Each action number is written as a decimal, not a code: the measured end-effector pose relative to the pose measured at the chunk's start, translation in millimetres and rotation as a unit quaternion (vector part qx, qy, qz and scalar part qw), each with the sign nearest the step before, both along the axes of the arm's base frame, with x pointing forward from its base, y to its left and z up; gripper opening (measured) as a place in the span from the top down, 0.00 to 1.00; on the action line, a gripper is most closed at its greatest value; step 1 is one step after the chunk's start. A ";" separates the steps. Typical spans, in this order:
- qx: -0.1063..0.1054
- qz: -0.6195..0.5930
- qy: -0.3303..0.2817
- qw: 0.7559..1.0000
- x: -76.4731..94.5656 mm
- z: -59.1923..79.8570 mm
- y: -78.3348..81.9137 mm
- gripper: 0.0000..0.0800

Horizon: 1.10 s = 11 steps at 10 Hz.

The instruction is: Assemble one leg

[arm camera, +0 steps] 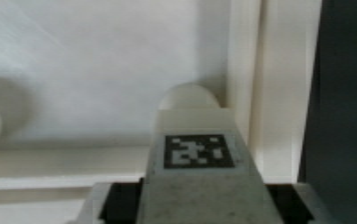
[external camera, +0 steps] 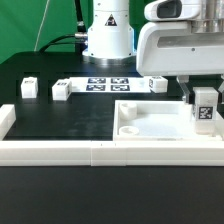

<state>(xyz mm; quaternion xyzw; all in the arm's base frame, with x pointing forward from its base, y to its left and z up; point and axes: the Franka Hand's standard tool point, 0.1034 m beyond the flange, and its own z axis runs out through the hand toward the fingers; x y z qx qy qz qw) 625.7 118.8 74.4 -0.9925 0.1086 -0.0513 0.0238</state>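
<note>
The leg (external camera: 204,108) is clamped upright between the fingers of your gripper (external camera: 203,98), tag face outward, at the near corner of the square panel (external camera: 150,128). Whether its foot already touches the panel cannot be told. To seat it well, I'd square its lower end over the rounded corner socket (arm camera: 196,97) right under the hand, keep it vertical and press down slowly, releasing only once it bears. The panel's shallow recesses below and beside the hand look bare, and the spare legs (external camera: 60,90) lie well away from it, near the marker board (external camera: 108,85).
</note>
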 end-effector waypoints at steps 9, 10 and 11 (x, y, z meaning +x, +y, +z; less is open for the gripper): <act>0.063 -0.518 0.006 0.853 -1.5 -1.1 3.5 0.64; 0.067 -0.536 0.008 0.842 -1.6 -1.1 4.1 0.64; 0.067 -0.532 0.008 0.844 -1.6 -1.1 4.2 0.64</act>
